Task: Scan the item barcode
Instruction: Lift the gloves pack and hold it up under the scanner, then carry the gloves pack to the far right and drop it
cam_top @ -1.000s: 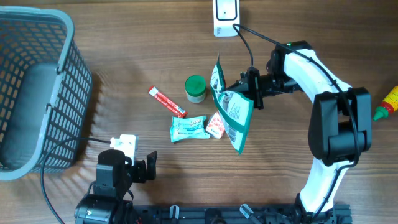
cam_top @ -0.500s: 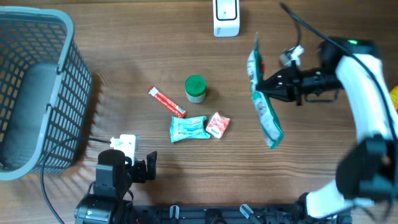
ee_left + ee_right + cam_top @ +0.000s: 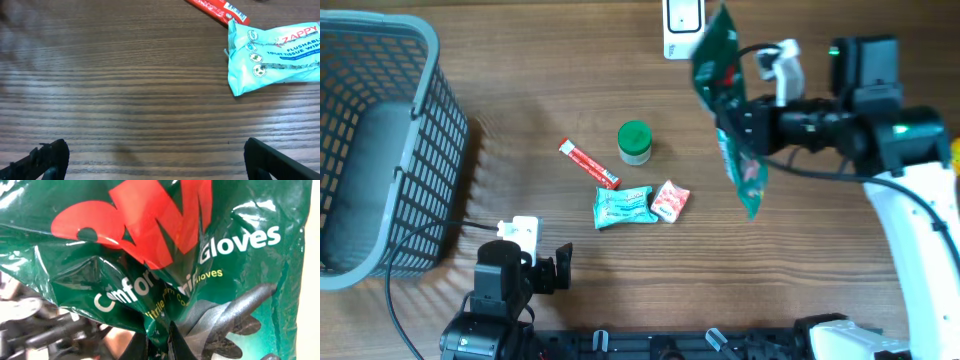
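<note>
Right arm has swung the glove pack (image 3: 728, 100) higher off the table in the last second. It was hanging low next to the pile mid-table, then went out to the right, and is now up at the far edge with its top corner overlapping the scanner (image 3: 678, 28) in the overhead view. Right gripper (image 3: 738, 126) is clamped shut on the pack mid-body. The wrist view is all green film with the "Gloves" print, pinched at the bottom of frame (image 3: 167, 347). So pick and carry look done and we're at the present-to-scanner step. I can't tell which way the barcode faces: no barcode panel shows from above, and the pack hangs edge-on and crumpled, so it may need a wrist roll before it reads. Left gripper (image 3: 150, 160) sits idle near the front edge over bare wood, fingers fully apart and holding nothing. The wipes packet (image 3: 275, 55) and red stick (image 3: 217, 9) lie ahead of it, with the green-lidded jar (image 3: 634, 142) and small sachet (image 3: 668, 200) in the same cluster. All four haven't moved. Basket (image 3: 430, 150) is far left.
</note>
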`<state>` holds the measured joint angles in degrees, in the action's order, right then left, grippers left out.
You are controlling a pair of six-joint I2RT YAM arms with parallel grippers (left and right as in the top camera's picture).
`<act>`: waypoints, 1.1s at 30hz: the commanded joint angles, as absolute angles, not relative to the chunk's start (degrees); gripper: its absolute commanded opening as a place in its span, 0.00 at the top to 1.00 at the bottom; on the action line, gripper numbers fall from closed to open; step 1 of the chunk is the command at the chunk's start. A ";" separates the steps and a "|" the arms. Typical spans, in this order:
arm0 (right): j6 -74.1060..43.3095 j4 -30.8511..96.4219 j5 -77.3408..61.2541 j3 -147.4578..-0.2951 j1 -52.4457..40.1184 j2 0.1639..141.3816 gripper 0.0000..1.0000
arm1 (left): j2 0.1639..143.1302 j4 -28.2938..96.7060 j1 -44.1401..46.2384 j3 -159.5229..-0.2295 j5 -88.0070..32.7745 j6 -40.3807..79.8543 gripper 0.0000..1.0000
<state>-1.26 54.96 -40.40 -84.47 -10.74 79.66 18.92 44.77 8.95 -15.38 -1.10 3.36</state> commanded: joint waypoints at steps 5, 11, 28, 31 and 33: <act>-5.28 38.76 -33.65 -84.40 -16.60 87.26 0.96 | 18.87 44.64 9.26 -15.31 -0.54 3.49 0.00; -4.08 24.21 -30.44 -84.42 -18.85 97.36 0.96 | 18.87 44.64 9.26 -15.31 -0.54 3.49 0.00; 2.96 -2.70 -11.97 -104.27 -18.90 125.49 0.96 | 18.87 44.64 9.26 -15.31 -0.54 3.49 0.00; 2.83 -0.08 -11.90 -113.47 -18.92 131.94 0.96 | 18.87 44.64 9.26 -15.31 -0.54 3.49 0.00; 2.83 1.78 -11.60 -118.61 -18.90 135.31 0.95 | 18.87 44.64 9.26 -15.31 -0.54 3.49 0.00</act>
